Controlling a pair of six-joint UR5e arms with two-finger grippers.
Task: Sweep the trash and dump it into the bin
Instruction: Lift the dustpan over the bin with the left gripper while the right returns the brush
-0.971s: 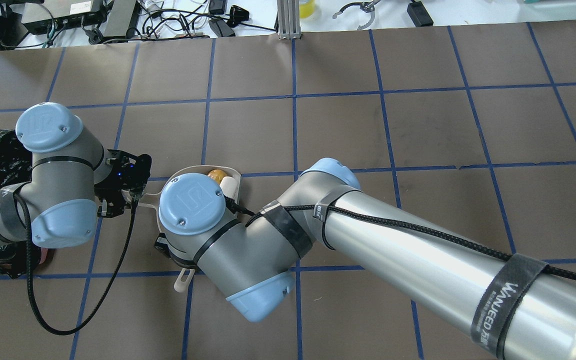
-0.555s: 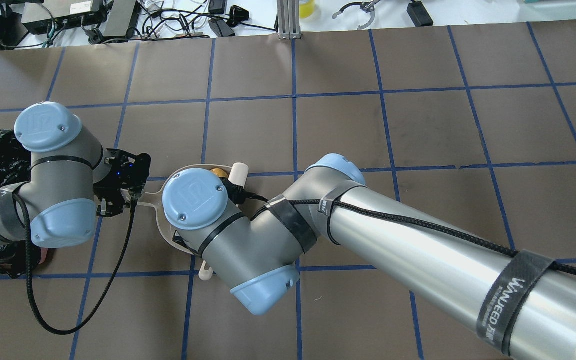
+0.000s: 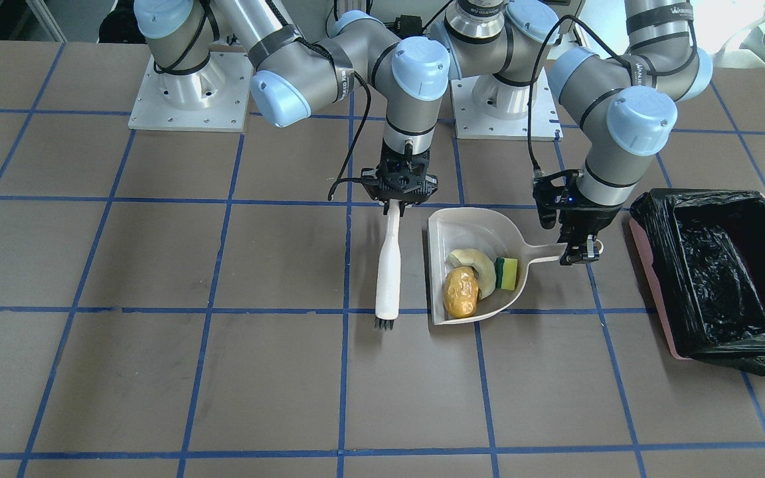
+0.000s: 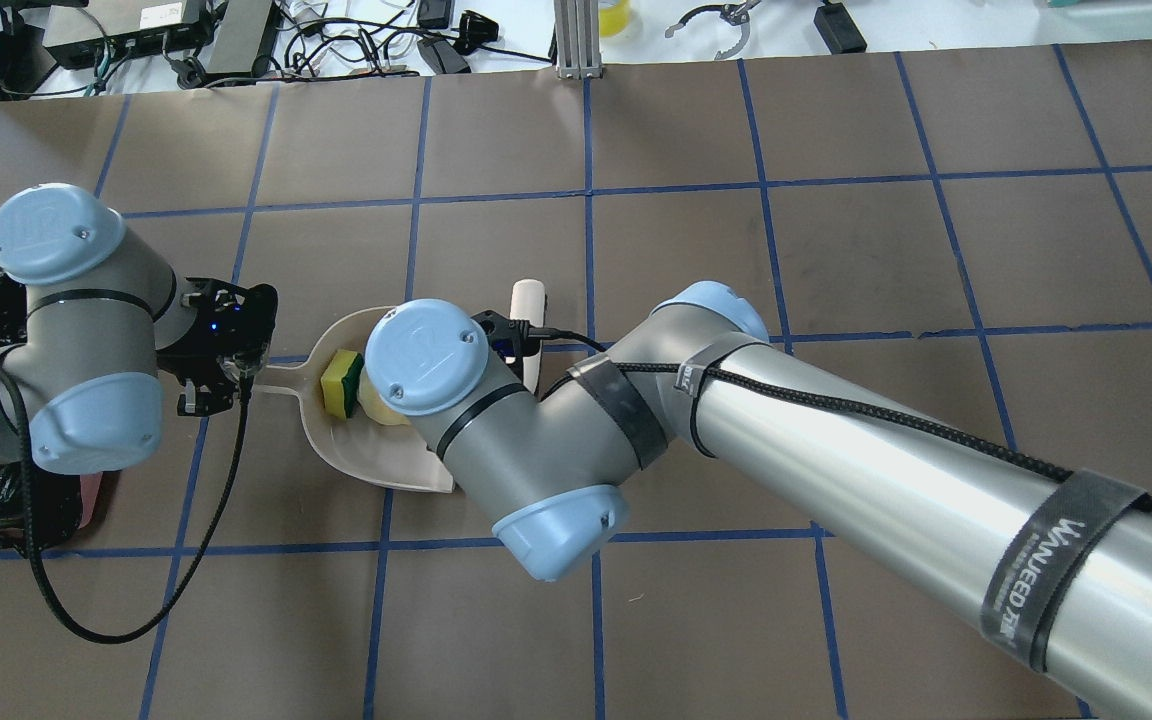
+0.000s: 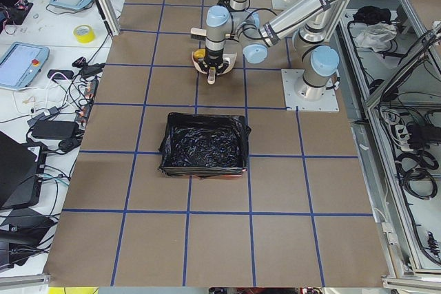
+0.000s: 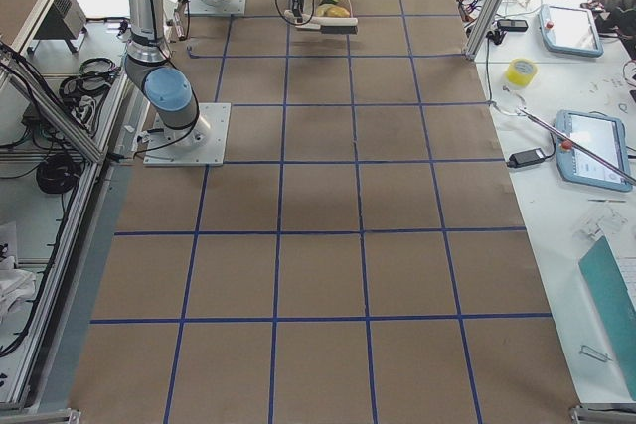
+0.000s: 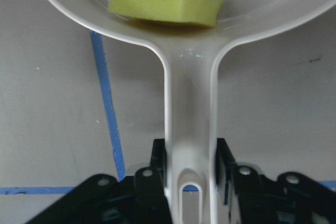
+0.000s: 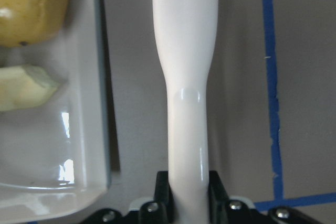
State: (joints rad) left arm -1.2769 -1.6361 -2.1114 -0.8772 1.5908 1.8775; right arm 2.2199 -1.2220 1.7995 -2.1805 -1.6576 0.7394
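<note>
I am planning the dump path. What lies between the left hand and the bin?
Only bare table and one blue tape line lie between the left hand and the bin, as the front-facing view shows.

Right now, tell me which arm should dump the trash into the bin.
Left. The left gripper is shut on the handle of the loaded dustpan, and the bin sits on that arm's side. The right gripper holds only the brush.

brown table, blue tape grid.
the dustpan is pale grey, the brush white with black bristles; in it a yellow-and-green sponge, a golden-brown lump, a cream curl; the bin is pinkish, lined in glossy black.
</note>
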